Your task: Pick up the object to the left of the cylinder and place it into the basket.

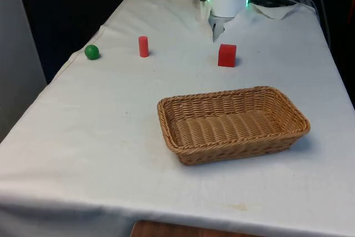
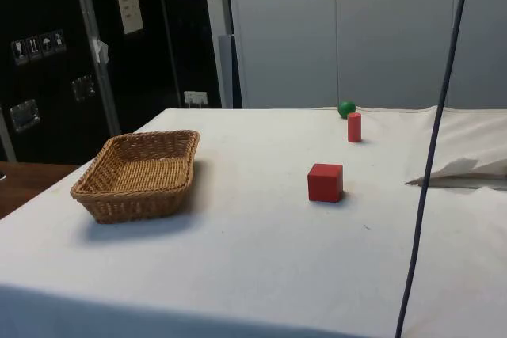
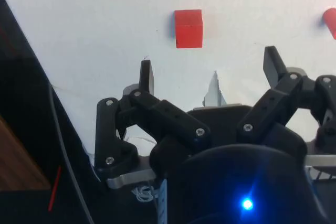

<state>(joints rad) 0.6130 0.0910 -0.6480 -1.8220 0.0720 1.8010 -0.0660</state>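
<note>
1. Pincer (image 3: 210,74): fingers spread apart, empty, above the surface (image 1: 111,137).
2. Green ball (image 1: 92,52): well apart from the pincer, beyond the red cylinder (image 1: 143,46).
3. Red cube (image 3: 188,28): just ahead of the pincer.

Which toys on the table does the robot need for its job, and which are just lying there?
Needed:
small green ball
upright red cylinder, the landmark
woven wicker basket
black two-finger gripper, open, holding nothing

Just lying about:
red cube
</note>
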